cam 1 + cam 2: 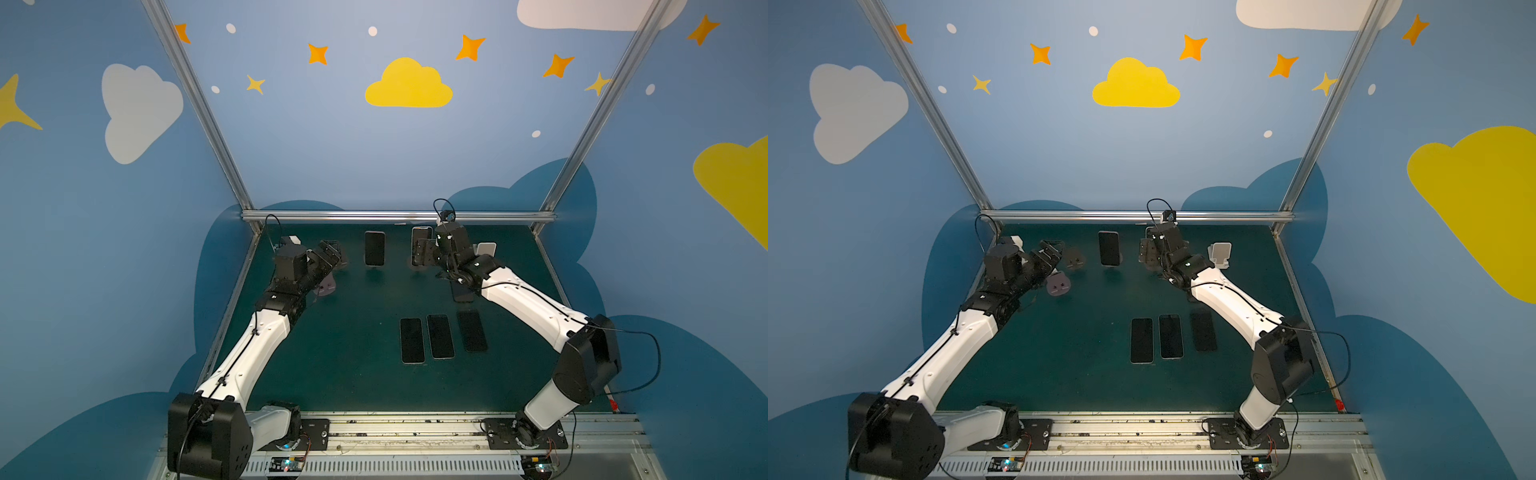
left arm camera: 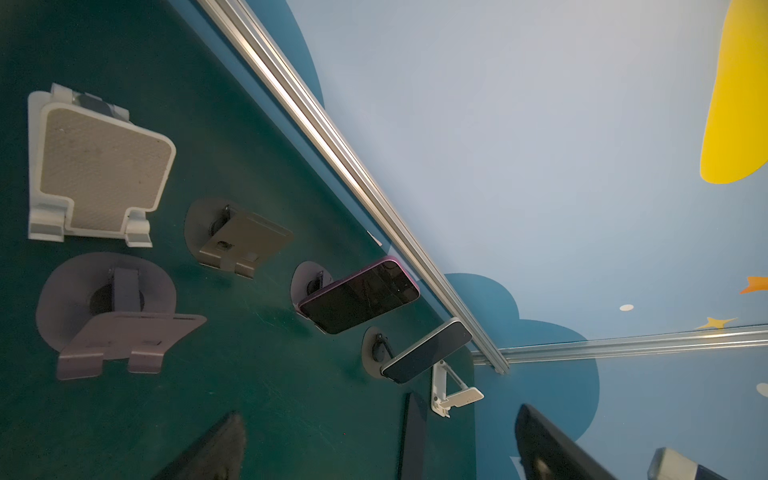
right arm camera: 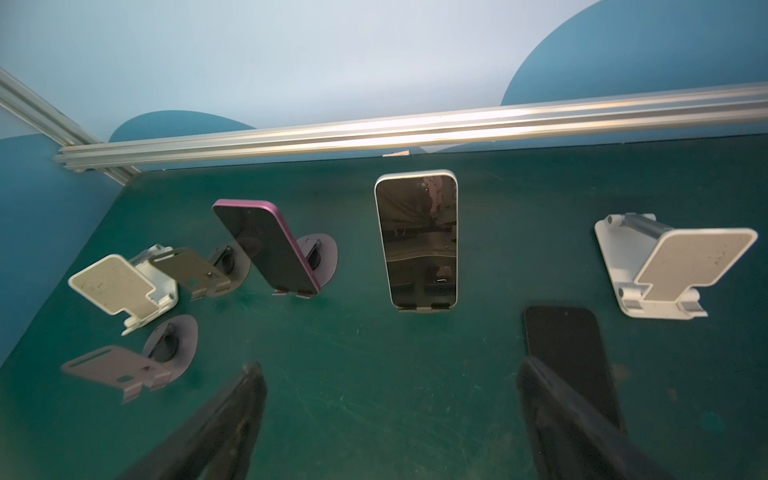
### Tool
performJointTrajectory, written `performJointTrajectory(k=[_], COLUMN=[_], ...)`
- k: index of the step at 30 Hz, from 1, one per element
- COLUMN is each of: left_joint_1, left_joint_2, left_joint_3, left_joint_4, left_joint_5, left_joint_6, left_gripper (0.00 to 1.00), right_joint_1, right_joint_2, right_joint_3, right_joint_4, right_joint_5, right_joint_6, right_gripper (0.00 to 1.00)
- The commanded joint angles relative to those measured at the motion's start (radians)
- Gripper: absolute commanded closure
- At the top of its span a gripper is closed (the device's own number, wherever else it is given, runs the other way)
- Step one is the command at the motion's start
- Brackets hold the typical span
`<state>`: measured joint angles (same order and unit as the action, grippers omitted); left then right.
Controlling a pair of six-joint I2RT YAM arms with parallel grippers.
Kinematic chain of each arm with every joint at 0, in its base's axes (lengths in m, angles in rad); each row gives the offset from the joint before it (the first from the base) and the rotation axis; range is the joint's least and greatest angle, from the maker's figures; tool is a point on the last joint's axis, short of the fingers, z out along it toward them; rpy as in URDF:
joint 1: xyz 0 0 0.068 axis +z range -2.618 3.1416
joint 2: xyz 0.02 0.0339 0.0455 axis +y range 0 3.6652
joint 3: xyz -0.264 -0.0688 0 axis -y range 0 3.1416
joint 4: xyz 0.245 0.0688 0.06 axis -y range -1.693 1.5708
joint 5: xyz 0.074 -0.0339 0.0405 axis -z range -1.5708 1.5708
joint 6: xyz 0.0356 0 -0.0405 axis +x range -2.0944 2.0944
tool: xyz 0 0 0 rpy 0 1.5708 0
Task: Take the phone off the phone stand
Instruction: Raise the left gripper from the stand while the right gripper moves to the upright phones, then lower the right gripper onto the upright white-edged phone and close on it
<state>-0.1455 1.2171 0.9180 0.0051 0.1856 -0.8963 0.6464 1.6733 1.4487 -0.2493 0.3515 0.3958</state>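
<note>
Right gripper, wide and empty, hangs just short of the silver-edged phone: approach in hand, next needing a grip across its edges and lift off stand

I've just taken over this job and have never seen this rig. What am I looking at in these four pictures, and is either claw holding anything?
Two robot arms stand at the near edge of a green table, each ending in a two-fingered claw. The two wide pictures come from one camera head above, looking down on the whole scene. The other two come from cameras on the wrists, looking past each claw's fingers. At the back, a purple phone and a white phone lean upright on stands. Other stands are empty, such as the white stand. A row of three phones lies flat nearer the arms, with a fourth phone near the right claw. The left claw and the right claw are both open and hold nothing; the right claw faces the white phone.
</note>
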Motion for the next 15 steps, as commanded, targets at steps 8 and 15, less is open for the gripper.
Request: performJointTrajectory(k=[8, 15], left_joint_1=[0.017, 0.016], left_joint_2=[0.043, 0.050], left_joint_3=[0.032, 0.028], left_joint_4=[0.029, 0.070], left_joint_5=[0.087, 0.134], left_joint_6=[-0.026, -0.029], left_gripper=[0.00, 0.00], right_joint_1=[-0.029, -0.073], right_joint_2=[0.194, 0.350], right_joint_3=[0.221, 0.390], right_joint_4=[-0.067, -0.113], right_joint_5=[0.082, 0.021], right_joint_6=[-0.138, -0.153], right_gripper=[0.03, 0.02])
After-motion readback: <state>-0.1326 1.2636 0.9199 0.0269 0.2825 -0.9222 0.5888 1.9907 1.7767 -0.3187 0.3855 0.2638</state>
